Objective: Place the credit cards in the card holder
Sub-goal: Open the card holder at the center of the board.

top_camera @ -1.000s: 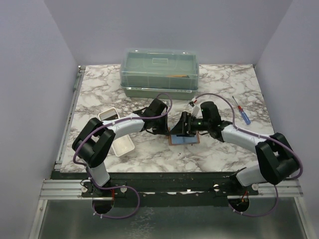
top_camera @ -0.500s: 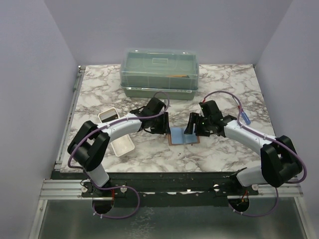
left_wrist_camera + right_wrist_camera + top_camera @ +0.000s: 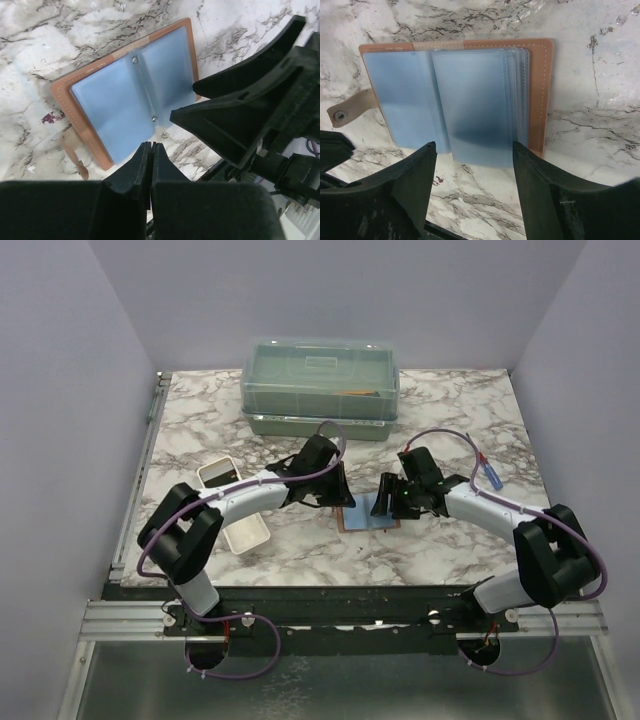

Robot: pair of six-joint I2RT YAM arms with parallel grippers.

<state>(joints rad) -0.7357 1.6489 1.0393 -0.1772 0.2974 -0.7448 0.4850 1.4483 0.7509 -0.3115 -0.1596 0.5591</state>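
Note:
The card holder (image 3: 366, 517) lies open on the marble between my two grippers, brown outside with bluish clear sleeves (image 3: 475, 100) fanned across its middle. Its snap tab (image 3: 347, 111) sticks out to one side. My left gripper (image 3: 151, 145) is shut with nothing in it, and its tips hover just off the edge of the card holder (image 3: 117, 102). My right gripper (image 3: 474, 146) stands open above the near edge of the sleeves and holds nothing. From above, the left gripper (image 3: 340, 497) and right gripper (image 3: 388, 500) flank the holder. The credit cards are out of view.
A big translucent green lidded box (image 3: 322, 385) stands at the back centre. A long white tray (image 3: 245, 530) lies under the left arm's forearm. A blue-handled screwdriver (image 3: 493, 479) lies at the right, beyond the right arm's purple cable.
My left gripper opened, shut again and moved right to the holder's left edge. My right gripper moved down and a little right to the holder's sleeves, its jaws slightly narrower.

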